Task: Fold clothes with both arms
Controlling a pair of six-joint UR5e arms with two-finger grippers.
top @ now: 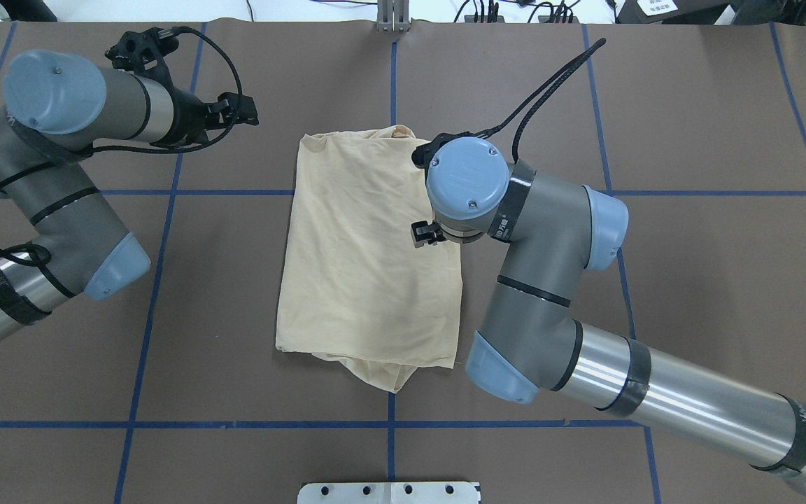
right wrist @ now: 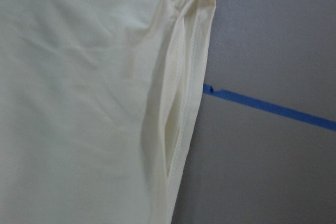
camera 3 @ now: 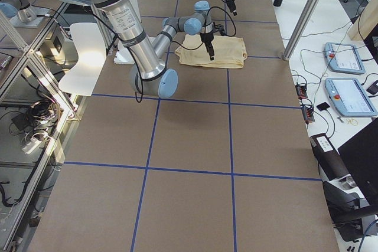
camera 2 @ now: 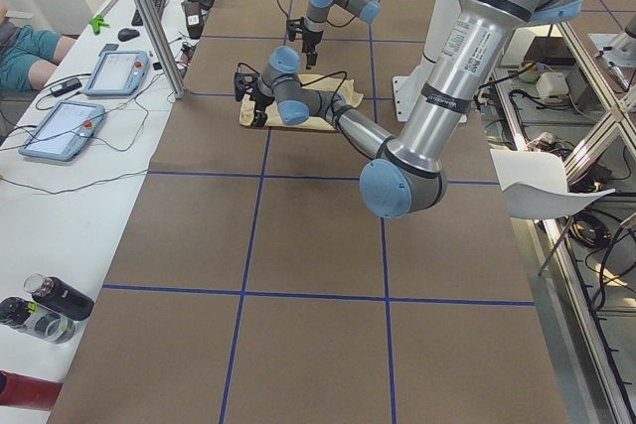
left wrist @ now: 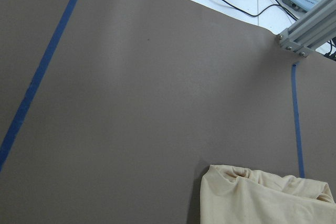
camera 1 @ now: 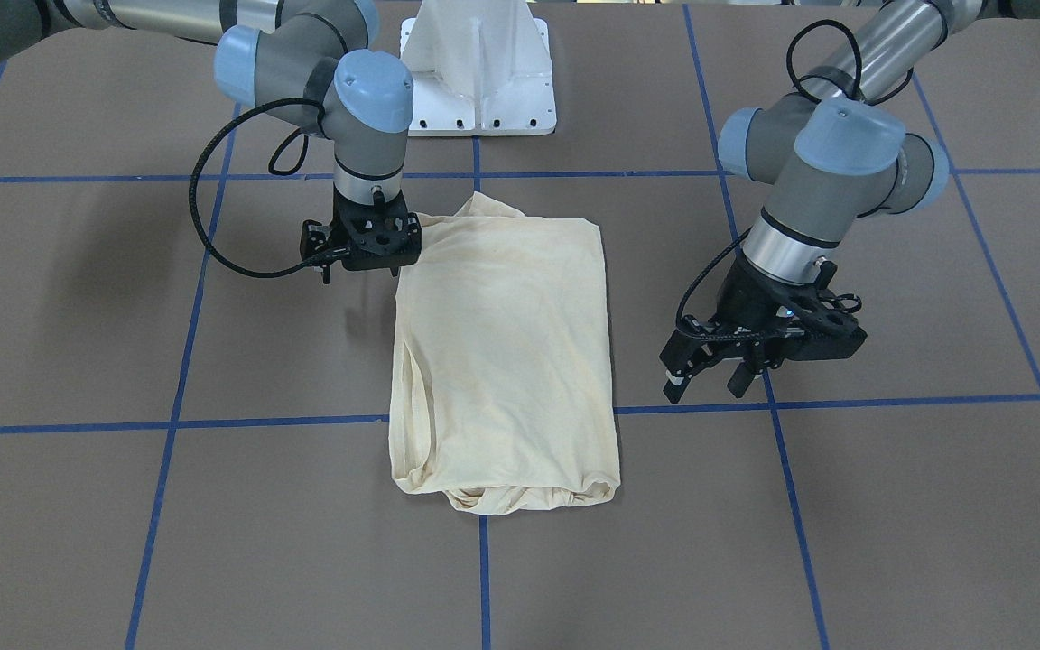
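The cream-yellow T-shirt (camera 1: 502,352) lies folded into a long rectangle in the middle of the brown table (camera 1: 78,298), and its print is hidden. It also shows in the overhead view (top: 368,266). My right gripper (camera 1: 366,262) points straight down at the shirt's edge, near the corner closest to the robot. Its fingers are open. The right wrist view shows the shirt's hemmed edge (right wrist: 178,129), close up. My left gripper (camera 1: 708,386) hangs open and empty above the bare table, beside the shirt's other long edge. One shirt corner (left wrist: 262,198) shows in the left wrist view.
The white pedestal base (camera 1: 479,68) stands behind the shirt. Blue tape lines (camera 1: 258,422) grid the table. An aluminium post (camera 2: 149,17) and teach pendants (camera 2: 114,71) stand along the operators' side. Bare table lies on both sides of the shirt.
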